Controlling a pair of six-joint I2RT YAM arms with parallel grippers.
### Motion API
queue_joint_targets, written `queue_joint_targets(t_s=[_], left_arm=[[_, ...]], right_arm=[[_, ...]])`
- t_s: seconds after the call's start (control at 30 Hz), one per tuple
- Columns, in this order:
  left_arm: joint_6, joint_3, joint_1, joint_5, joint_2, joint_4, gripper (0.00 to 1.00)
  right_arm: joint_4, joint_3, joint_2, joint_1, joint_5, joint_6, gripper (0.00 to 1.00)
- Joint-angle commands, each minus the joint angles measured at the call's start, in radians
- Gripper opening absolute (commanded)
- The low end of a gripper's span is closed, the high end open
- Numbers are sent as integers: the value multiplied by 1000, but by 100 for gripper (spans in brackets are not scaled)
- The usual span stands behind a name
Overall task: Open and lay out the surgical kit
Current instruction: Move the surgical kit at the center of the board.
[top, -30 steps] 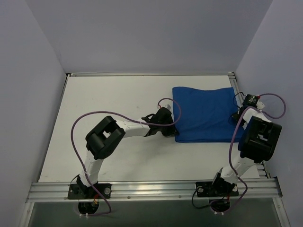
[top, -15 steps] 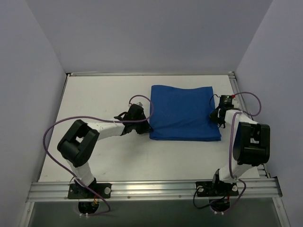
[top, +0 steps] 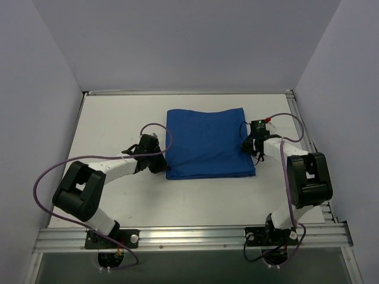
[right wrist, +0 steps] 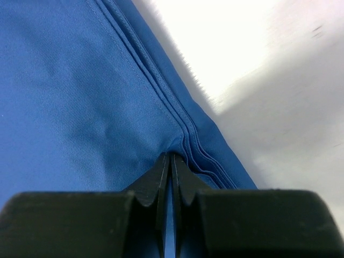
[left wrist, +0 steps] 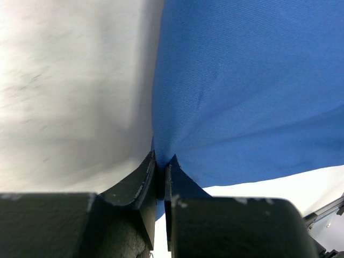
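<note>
While the blue cloth wrap (top: 207, 142) lies folded as a flat, roughly square bundle near the middle of the white table (top: 112, 118), a little right of centre in the top view, both arms reach in to it from opposite sides. The left gripper (top: 160, 162) meets the wrap's left edge near its lower left corner. The right gripper (top: 247, 144) meets the right edge about halfway up.

In the left wrist view the left gripper (left wrist: 160, 159) has its jaws drawn almost together, with only a thin slit between them, and they pinch the cloth at its edge. The dark fingers (left wrist: 141, 185) rise from the bottom of the frame. The blue cloth wrap (left wrist: 252, 91) puckers into soft creases that fan up and to the right from the pinch, filling the right and upper part of the frame, while bare table (left wrist: 64, 91) takes up the left.

In the right wrist view the right gripper (right wrist: 171, 156) is pressed tight, its jaws nipping the blue cloth wrap (right wrist: 70, 97) just beside a stitched, layered hem (right wrist: 161, 97). The hem runs diagonally from the top centre towards the lower right, and the table (right wrist: 279, 80) shows in the upper right.

A purple cable (top: 41, 177) loops out from each arm.
</note>
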State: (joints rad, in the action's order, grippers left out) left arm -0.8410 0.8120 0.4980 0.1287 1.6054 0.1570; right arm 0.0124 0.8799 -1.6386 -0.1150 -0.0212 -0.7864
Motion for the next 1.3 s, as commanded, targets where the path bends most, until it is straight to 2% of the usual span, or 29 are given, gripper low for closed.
queue_joint_targets(t_s=[0.0, 0.1, 0.27, 0.53, 0.7, 0.73, 0.77, 0.8, 0.87, 0.9, 0.97, 1.0, 1.03, 1.07, 1.13, 1.27], left_arm=[[48, -76, -47, -66, -65, 138, 2], [62, -135, -85, -84, -116, 138, 2], [120, -134, -171, -80, -130, 150, 2], [145, -76, -193, -51, -67, 154, 2], [117, -102, -191, -24, -88, 147, 2], [115, -105, -193, -24, -108, 159, 2], [114, -103, -193, -32, -122, 170, 5], [114, -94, -191, -37, -134, 179, 16], [115, -76, -191, -52, -180, 222, 26], [121, -64, -191, -67, -196, 239, 40], [132, -14, -191, -87, -241, 300, 53], [138, 7, -191, -110, -254, 321, 66], [140, 48, -191, -119, -283, 366, 73], [146, 71, -188, -120, -298, 387, 78], [151, 140, -179, -170, -338, 441, 89], [160, 261, -81, -276, -377, 521, 97]], right_arm=[[-25, 17, -10, -26, -65, -34, 0], [-22, 22, -15, -52, -62, -36, 0], [-22, 39, -40, -101, -63, -42, 0], [1, 51, -52, -123, -91, -50, 0], [-12, 65, -44, -123, -106, -31, 0], [-40, 73, -29, -124, -111, -30, 3], [-55, 76, -21, -124, -117, -27, 15], [-64, 82, -12, -129, -123, -14, 22], [-104, 111, 23, -130, -144, -1, 35], [-121, 123, 35, -130, -154, 18, 43], [-172, 163, 80, -130, -178, 36, 50], [-190, 177, 97, -130, -187, 55, 57], [-206, 191, 130, -130, -192, 65, 60], [-233, 215, 152, -130, -200, 76, 68], [-264, 241, 212, -130, -209, 116, 75], [-350, 295, 327, -130, -212, 212, 91]])
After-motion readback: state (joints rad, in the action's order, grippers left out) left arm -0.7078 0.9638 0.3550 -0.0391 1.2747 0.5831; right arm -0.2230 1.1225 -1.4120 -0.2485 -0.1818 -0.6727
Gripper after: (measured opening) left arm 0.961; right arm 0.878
